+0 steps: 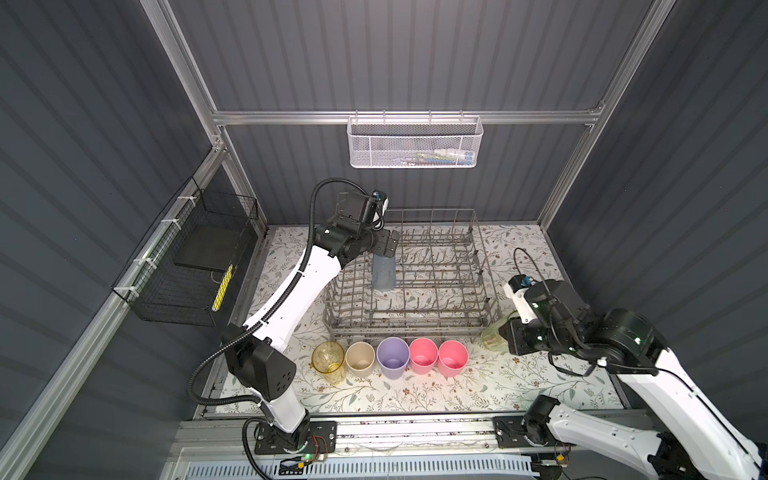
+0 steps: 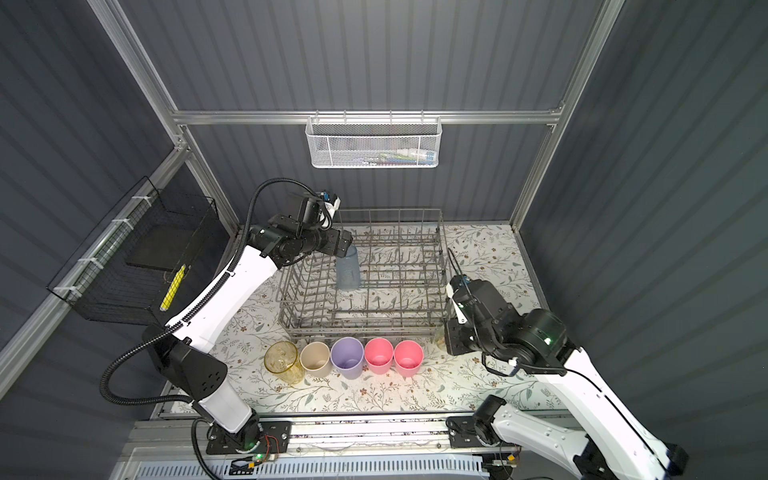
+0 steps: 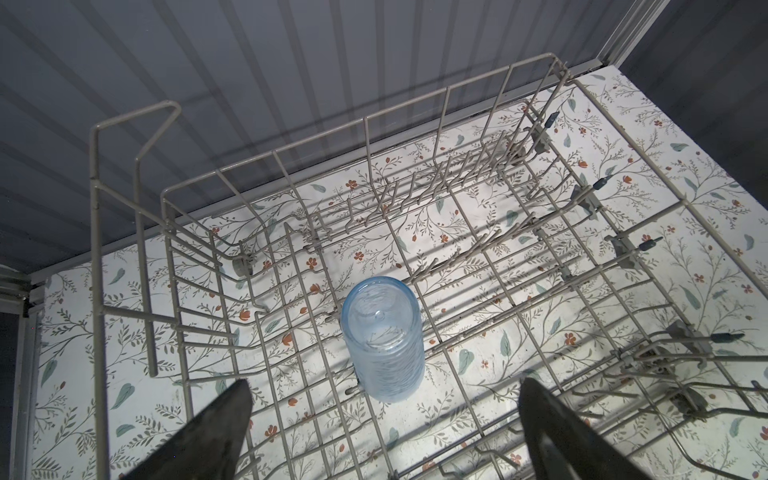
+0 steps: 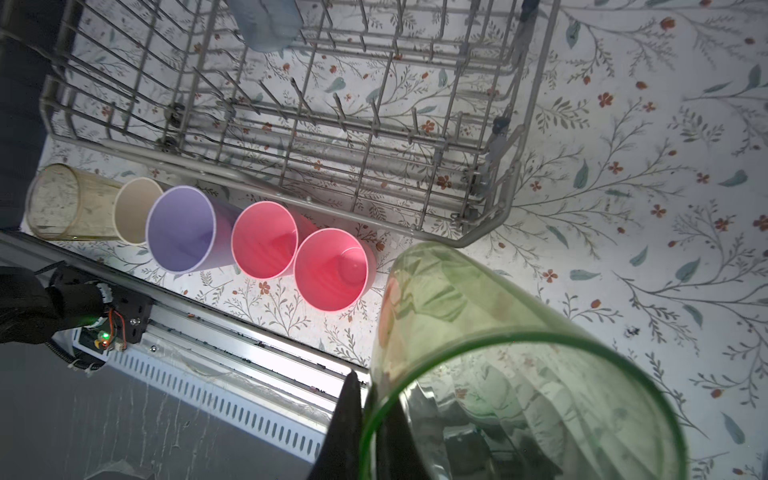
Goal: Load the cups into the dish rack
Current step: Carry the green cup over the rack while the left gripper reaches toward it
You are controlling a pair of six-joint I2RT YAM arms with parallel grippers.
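Left end effector (image 3: 384, 381) is hovering, spread wide, over the upside-down blue-grey cup (image 3: 384, 345); right end effector (image 4: 372, 399) is pinching the tilted green cup (image 4: 498, 332).

Grey dish rack (image 1: 415, 291); white counter (image 1: 519, 386) with leafy, red-flowered print; yellow cup (image 1: 328, 360), beige cup (image 1: 360, 358), lavender cup (image 1: 392, 357), two pink cups (image 1: 423, 355), blue-grey cup (image 1: 383, 272), green cup (image 4: 498, 353).
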